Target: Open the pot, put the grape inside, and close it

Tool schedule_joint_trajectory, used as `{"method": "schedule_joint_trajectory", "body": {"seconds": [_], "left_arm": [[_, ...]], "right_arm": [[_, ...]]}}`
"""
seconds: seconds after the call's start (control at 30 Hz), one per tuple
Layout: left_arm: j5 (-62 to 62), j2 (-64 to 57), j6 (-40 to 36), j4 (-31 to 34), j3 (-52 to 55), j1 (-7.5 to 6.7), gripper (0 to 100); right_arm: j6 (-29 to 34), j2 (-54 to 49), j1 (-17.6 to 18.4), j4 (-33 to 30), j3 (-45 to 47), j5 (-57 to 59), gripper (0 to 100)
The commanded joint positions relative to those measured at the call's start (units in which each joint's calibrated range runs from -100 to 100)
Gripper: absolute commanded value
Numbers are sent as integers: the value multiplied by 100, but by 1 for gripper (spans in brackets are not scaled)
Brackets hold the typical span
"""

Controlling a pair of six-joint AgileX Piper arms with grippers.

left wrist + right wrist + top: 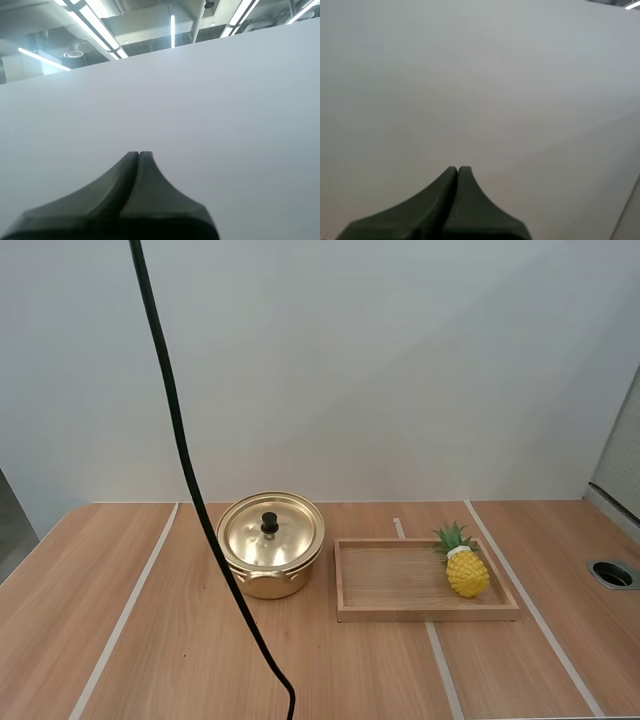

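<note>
Pot of golden metal stands on the wooden bench, a little to the left of the middle. Its lid sits flat on it and closes it, with a small black knob upright in the centre. Just beside the pot, on its right and not touching it, lies a shallow wooden tray. Inside the tray, at its far right end, lies a yellow toy pineapple with green leaves that point toward the back; no grape is to be seen, only this fruit. Pale tape lines run across the bench on both sides of the pot and under the tray.

The left fingers are pressed together into one dark wedge and hold nothing; they point at a plain pale wall. The right fingers are pressed together in the same way, also with nothing between them, and face the same kind of pale surface. The pot is far from either pair of fingers.
</note>
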Motion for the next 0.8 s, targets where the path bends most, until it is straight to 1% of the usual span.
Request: {"method": "schedule_joint_trajectory", "body": {"seconds": [0.0,0.13,0.33,0.43,0.57,0.7,0.77], "left_arm": [[91,-379,-56,-270,160,9,0],[-646,-1056,-24,-263,895,9,0],[-1583,-2124,93,-140,2552,9,0],[-1676,-2548,84,-122,3366,9,0],[-1730,-3092,18,-122,4412,9,0],[-1749,-3575,18,-78,5156,9,0],[-1786,-3805,-42,71,5514,9,0]], "right_arm": [[31,-300,-16,125,114,-451,0],[31,-775,-16,176,722,-982,0],[143,-1455,-16,200,2033,-1527,0],[165,-1768,-16,229,2673,-1864,0],[165,-2196,-16,280,3358,-1964,0],[263,-2685,-16,308,4050,-2161,0],[350,-2903,-16,331,4333,-2266,0]]}}
